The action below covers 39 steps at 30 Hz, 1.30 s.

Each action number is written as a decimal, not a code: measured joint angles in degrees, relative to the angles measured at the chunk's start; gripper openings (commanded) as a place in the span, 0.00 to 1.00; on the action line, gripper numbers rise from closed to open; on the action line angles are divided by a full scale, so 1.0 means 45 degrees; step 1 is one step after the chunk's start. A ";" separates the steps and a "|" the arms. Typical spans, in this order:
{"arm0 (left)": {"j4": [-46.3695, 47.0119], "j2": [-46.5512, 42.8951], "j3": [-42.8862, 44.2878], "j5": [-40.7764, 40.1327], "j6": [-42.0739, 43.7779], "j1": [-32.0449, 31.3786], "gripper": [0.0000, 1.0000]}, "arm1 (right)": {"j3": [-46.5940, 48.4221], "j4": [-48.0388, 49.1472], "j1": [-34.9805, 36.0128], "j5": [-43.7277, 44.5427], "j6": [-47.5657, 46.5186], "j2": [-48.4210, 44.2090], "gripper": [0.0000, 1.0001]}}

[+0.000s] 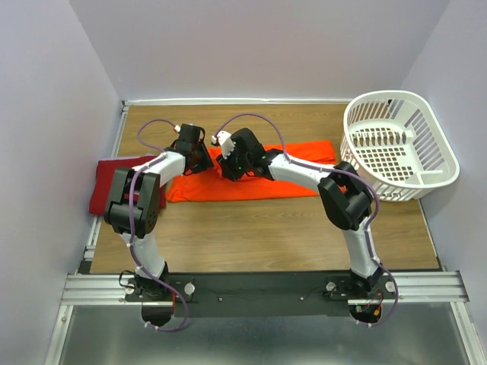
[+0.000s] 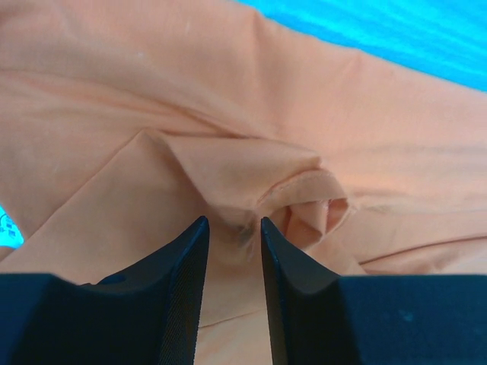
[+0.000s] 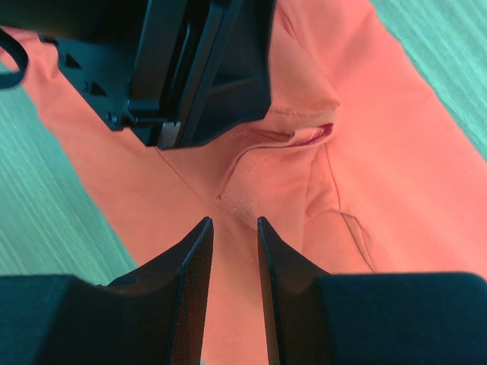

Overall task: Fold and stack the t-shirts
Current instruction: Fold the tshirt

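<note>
The bright orange-red t-shirt [image 1: 243, 188] lies as a long folded strip across the middle of the table. My left gripper [image 1: 199, 161] and right gripper [image 1: 228, 167] are both low over its left end, close together. In the left wrist view the left gripper [image 2: 232, 220] is closing on a puckered fold of the shirt [image 2: 228, 99]. In the right wrist view the right gripper [image 3: 234, 220] is partly open just above the shirt [image 3: 380, 152] beside a stitched seam, with the left gripper's black body [image 3: 198, 68] just ahead. The dark crimson t-shirt [image 1: 106, 186] lies folded at the table's left edge.
A white lattice laundry basket [image 1: 389, 95] stands at the back right. The wooden table [image 1: 266, 236] shows bare between the shirt and the arm bases. Pale walls close in the back and both sides.
</note>
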 measured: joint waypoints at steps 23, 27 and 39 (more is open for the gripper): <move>-0.0083 0.0228 0.0680 -0.0024 0.0049 -0.0083 0.00 | 0.1054 0.0087 0.0155 -0.0160 -0.0223 0.1132 0.41; -0.0257 0.0228 0.1005 -0.0034 0.0204 -0.0053 0.00 | 0.1229 0.0092 0.0214 -0.0189 -0.0233 0.1443 0.39; -0.0724 0.0515 0.1583 -0.0034 0.0743 0.0102 0.00 | 0.1258 0.0097 0.0228 0.0743 -0.0437 0.1545 0.01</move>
